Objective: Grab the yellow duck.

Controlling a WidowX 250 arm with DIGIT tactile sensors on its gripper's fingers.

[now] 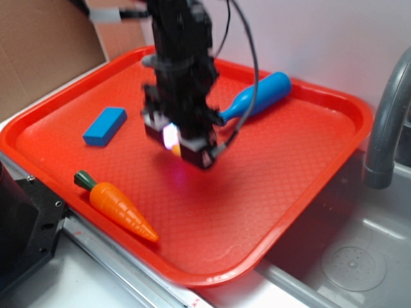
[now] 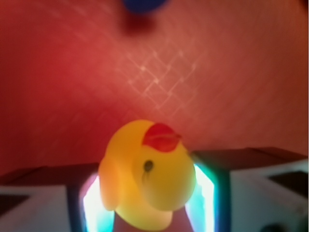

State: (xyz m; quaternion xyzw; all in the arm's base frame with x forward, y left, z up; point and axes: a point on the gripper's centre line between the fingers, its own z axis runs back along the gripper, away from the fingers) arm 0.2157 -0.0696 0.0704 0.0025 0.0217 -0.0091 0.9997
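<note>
The yellow duck (image 2: 145, 174) fills the lower middle of the wrist view, with a red spot on its head and one dark eye showing. It sits between my two fingers, and the lit pads (image 2: 205, 193) press against its sides. My gripper (image 2: 149, 198) is shut on it. From the exterior camera, the gripper (image 1: 178, 142) hangs slightly above the middle of the red tray (image 1: 289, 192), casting a shadow below it. Only a sliver of the yellow duck (image 1: 175, 149) shows between the black fingers.
An orange toy carrot (image 1: 119, 208) lies near the tray's front left rim. A blue block (image 1: 104, 125) lies at the left and a blue pin-shaped toy (image 1: 260, 96) at the back. A grey faucet (image 1: 385, 122) and sink (image 1: 347, 263) are on the right.
</note>
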